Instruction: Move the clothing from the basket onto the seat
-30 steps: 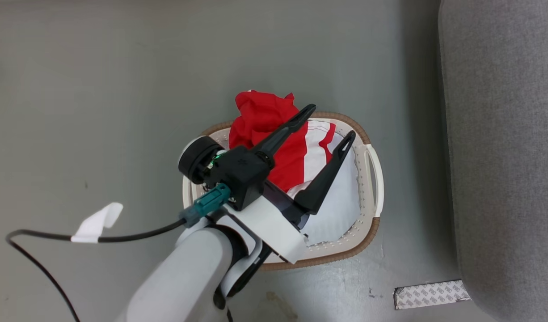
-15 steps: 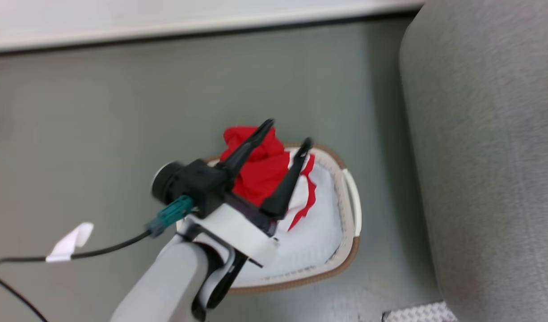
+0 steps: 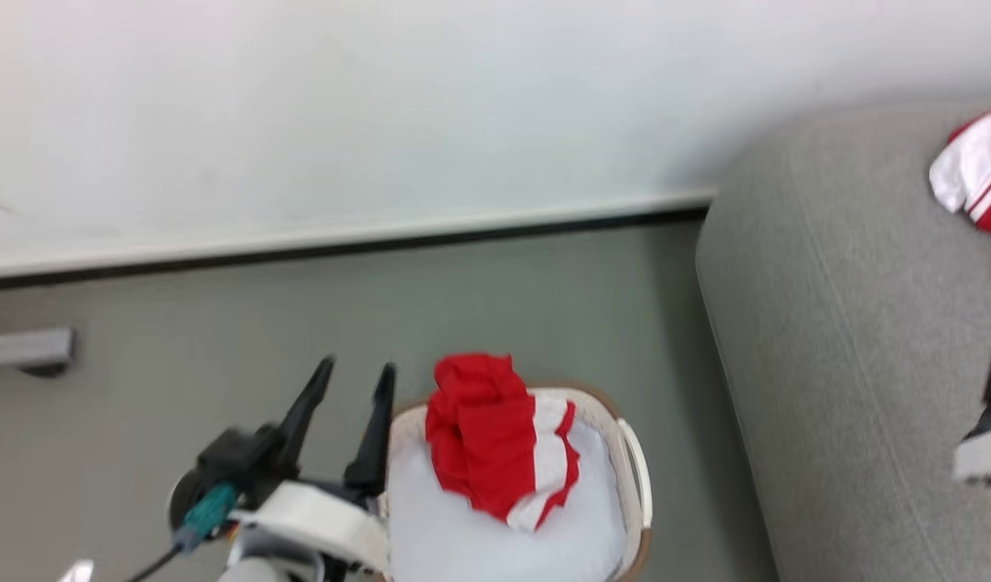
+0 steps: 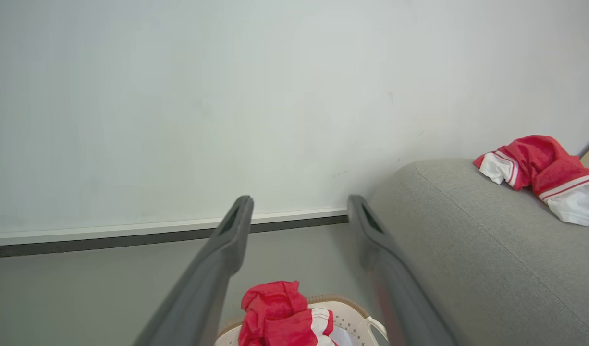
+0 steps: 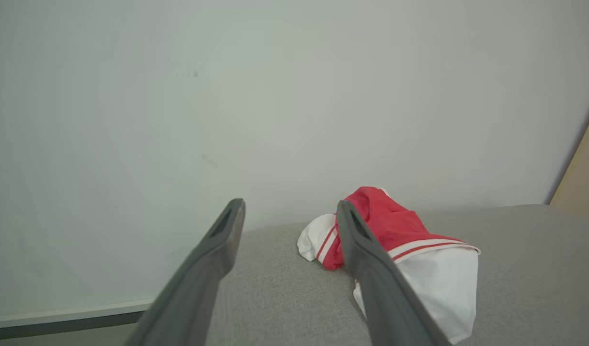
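Low in the middle of the head view, a crumpled red and white garment (image 3: 495, 436) lies heaped in the basket (image 3: 634, 473). It rests on a plain white pad (image 3: 463, 550), and its red bulk rises above the far rim. A second red and white garment (image 5: 405, 235), with thin stripe trim at its edge, lies bunched on the seat (image 5: 515, 269). It shows at the upper right edge of the head view, well apart from the basket. The seat's rounded grey end stands to the right of the basket, with a strip of grey-green floor (image 3: 463, 307) between them.

The left tool (image 3: 358, 365) sits at the lower left of the head view, just beside the basket's left side. Its two dark fingers are spread and nothing is between them.

The right tool (image 5: 290, 204), seen in its own wrist view, is over the seat with its fingers spread wide and nothing gripped. Its right-hand finger crosses in front of the second garment; whether it touches the cloth cannot be told.

A pale wall (image 3: 382, 105) with a dark skirting line (image 3: 342, 242) runs across behind.
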